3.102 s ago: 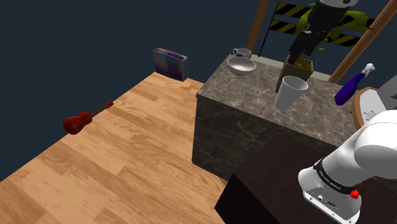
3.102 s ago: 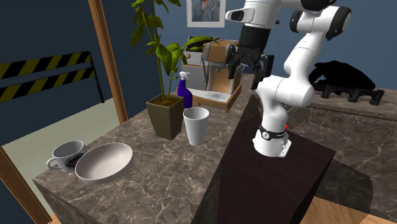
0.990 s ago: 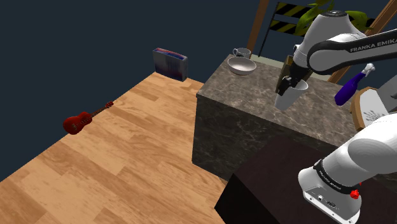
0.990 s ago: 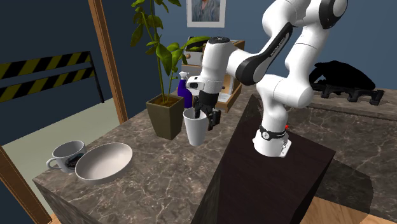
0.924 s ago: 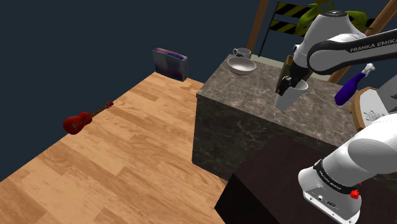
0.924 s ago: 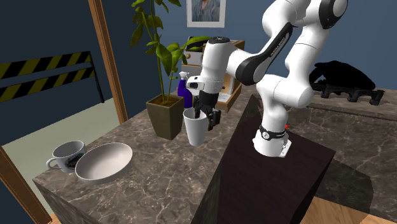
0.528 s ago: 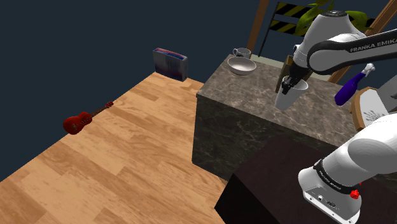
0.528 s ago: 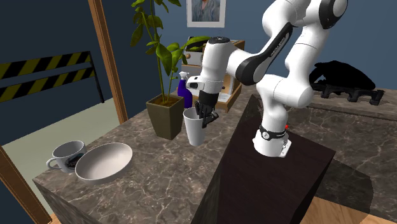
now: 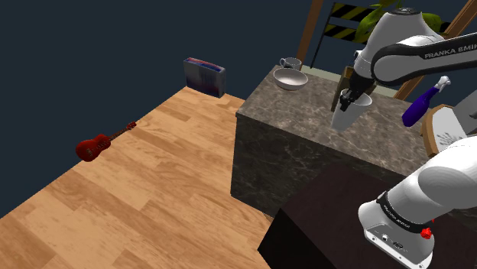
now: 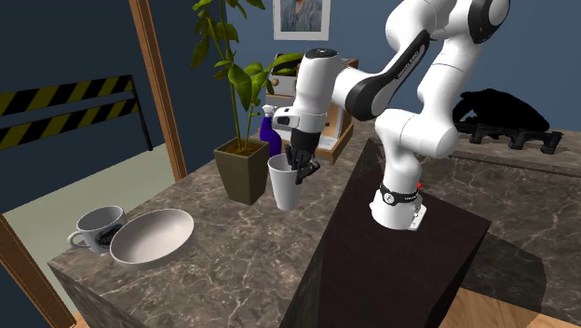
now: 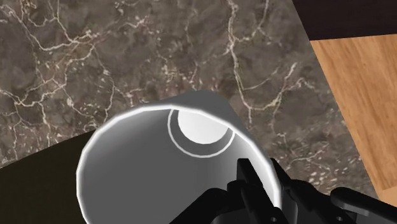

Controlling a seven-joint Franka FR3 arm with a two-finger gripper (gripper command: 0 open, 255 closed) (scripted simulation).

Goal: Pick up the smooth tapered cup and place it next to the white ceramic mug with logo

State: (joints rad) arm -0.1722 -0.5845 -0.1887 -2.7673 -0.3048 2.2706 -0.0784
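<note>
The tapered cup (image 9: 348,116) is plain white and stands upright over the marble counter (image 9: 302,107), beside a plant pot (image 10: 241,172). My gripper (image 9: 351,97) comes down from above and is shut on the cup's rim, one finger inside and one outside. The second exterior view shows the same grip, with the gripper (image 10: 299,170) pinching the cup (image 10: 284,189) on the side nearer the arm. In the wrist view I look into the cup (image 11: 159,172), and my gripper (image 11: 266,181) clasps its wall. The white mug (image 9: 290,63) (image 10: 95,228) stands at the counter's far end.
A white bowl (image 9: 290,79) (image 10: 149,237) lies between the cup and the mug. A blue spray bottle (image 9: 420,108) stands behind the cup by a coffee machine (image 10: 312,112). The counter drops to a wooden floor (image 9: 137,183) with a small red guitar (image 9: 98,144).
The fingers, open around the cup's rim one second ago, have shut on it. The arm has since risen slightly with the cup.
</note>
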